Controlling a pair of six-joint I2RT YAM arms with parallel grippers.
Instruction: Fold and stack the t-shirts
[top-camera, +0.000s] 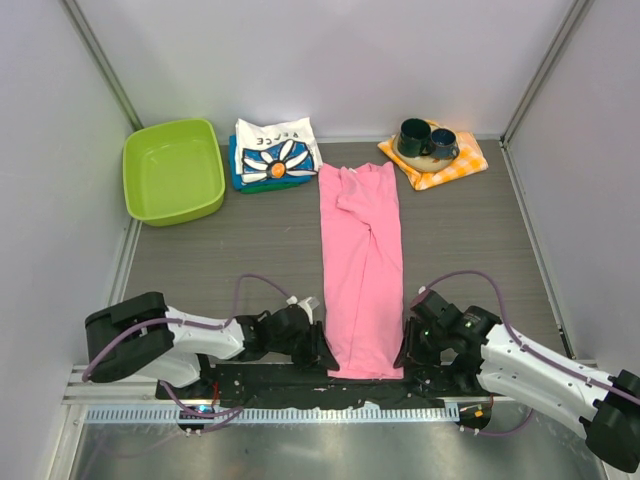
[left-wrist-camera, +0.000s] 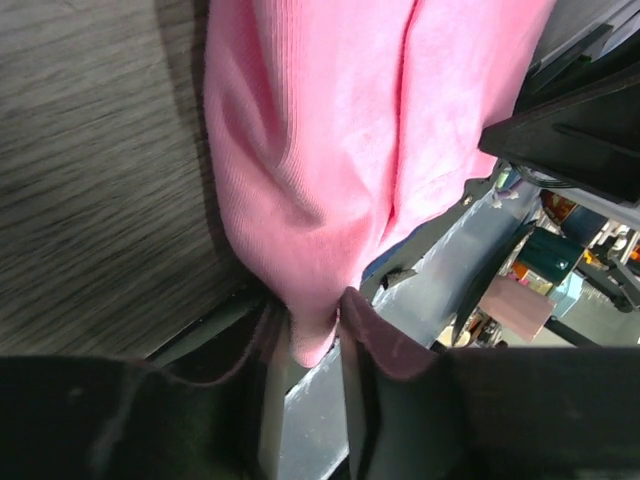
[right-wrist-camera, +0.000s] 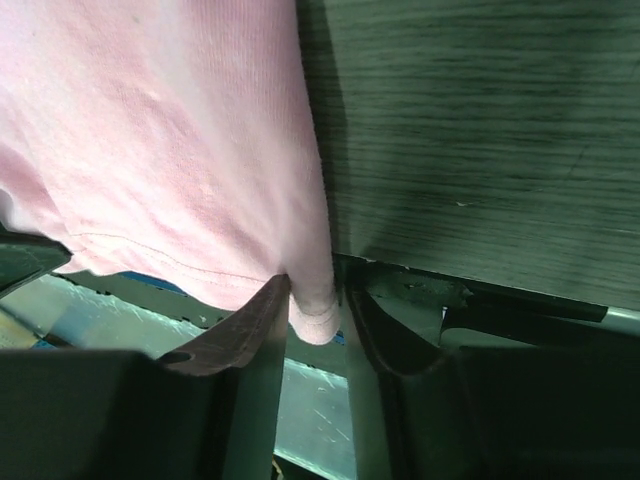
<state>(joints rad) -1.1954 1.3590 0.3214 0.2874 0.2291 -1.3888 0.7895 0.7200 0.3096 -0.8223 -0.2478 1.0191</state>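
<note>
Pink t-shirt (top-camera: 362, 270) lies as a long narrow strip down the middle of the tabletop (top-camera: 200, 260), collar end far, hem at the near edge. Left tool (top-camera: 323, 353) is pinched on the hem's left corner, and right tool (top-camera: 404, 350) is clamped on the right corner. Back left, the daisy-print t-shirt (top-camera: 278, 152) sits folded on a blue-green stack, beside the green tub (top-camera: 172, 170).

pink t-shirt (top-camera: 362, 270): folded lengthwise strip | left hand (top-camera: 324, 354), right hand (top-camera: 404, 351): at near corners
</note>
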